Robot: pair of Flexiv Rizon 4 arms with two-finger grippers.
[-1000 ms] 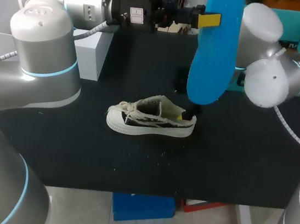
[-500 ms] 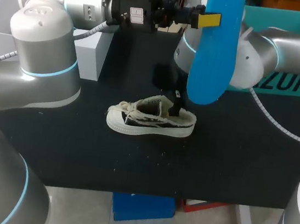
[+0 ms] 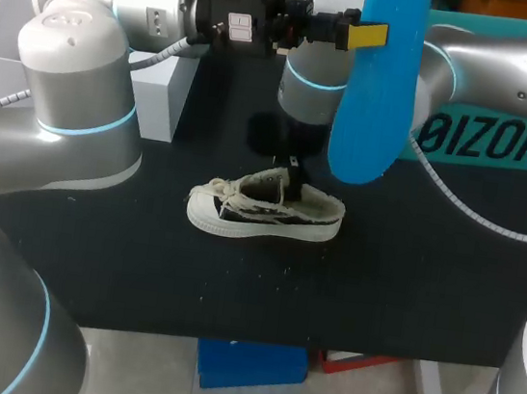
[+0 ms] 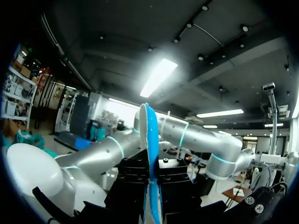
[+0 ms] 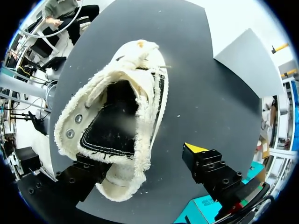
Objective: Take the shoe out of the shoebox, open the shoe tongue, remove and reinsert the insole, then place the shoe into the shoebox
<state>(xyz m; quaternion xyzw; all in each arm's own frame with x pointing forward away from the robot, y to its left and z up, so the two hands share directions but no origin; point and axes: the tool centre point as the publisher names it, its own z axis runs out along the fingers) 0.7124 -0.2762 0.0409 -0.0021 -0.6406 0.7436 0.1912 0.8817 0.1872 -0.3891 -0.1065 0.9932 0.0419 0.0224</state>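
Our left gripper is clamped on the blue insole and holds it on edge, high over the counter. Our right gripper stands with its fingers apart. The shoe rests on its sole just under it, one finger at the tongue and eyelet flap and the other clear beside the shoe.
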